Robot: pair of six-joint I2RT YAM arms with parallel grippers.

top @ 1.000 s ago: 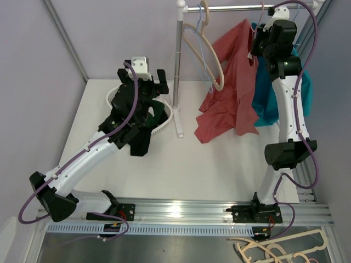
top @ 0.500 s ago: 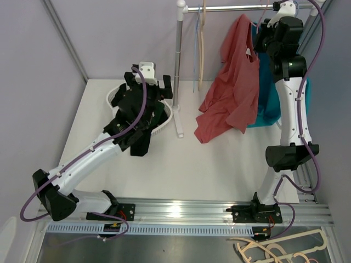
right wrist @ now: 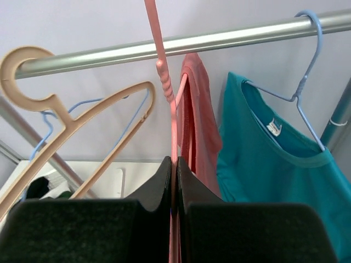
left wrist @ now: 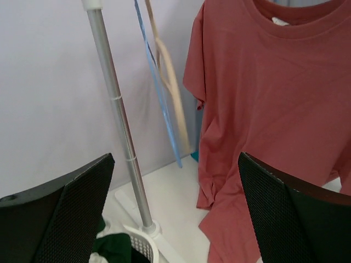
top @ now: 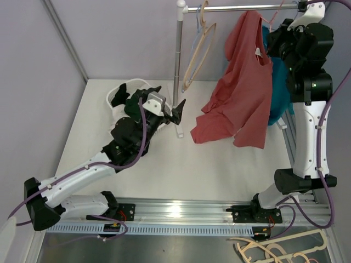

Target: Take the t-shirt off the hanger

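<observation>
The red t-shirt (top: 241, 93) hangs in the upper right of the overhead view, draped from a pink hanger (right wrist: 164, 71) on the metal rail (top: 236, 7), with its lower hem bunched on the white table (top: 219, 164). The right gripper (right wrist: 174, 164) is at the top right by the shirt's collar, and its fingers are pressed together on the stem of the pink hanger just under the rail. A teal shirt (right wrist: 274, 181) hangs just right of the red one. The left gripper (top: 169, 98) sits left of centre, above a white basket (top: 112, 98), with its fingers spread wide and nothing between them. It faces the upright pole (left wrist: 118, 104), a beige hanger (left wrist: 171, 93) and the red shirt.
</observation>
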